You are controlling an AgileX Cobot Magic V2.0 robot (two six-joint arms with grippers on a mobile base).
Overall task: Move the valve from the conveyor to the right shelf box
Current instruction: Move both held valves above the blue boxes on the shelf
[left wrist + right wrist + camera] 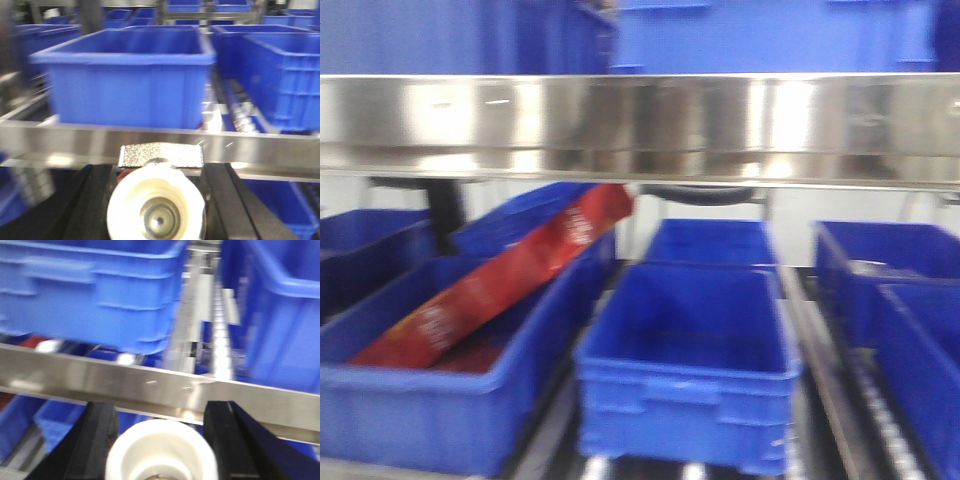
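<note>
In the left wrist view a cream-white valve (pixel 156 200) with a speckled metal handle (pixel 161 155) sits between the black fingers (pixel 85 200) of my left gripper (pixel 160 172), which is shut on it. The right wrist view shows a second white valve (pixel 162 450), open end facing the camera, held between the black fingers (pixel 100 440) of my right gripper (pixel 159 415). Blue shelf boxes (pixel 690 350) stand on the rack ahead. The conveyor is out of view. Neither gripper appears in the front view.
A steel shelf rail (pixel 640 125) crosses the front view, and another rail (pixel 160 142) lies just ahead of each gripper. A red bag (pixel 500 285) leans in the left blue box (pixel 430 400). More blue boxes (pixel 890 290) stand at the right, with roller tracks (pixel 220 335) between the rows.
</note>
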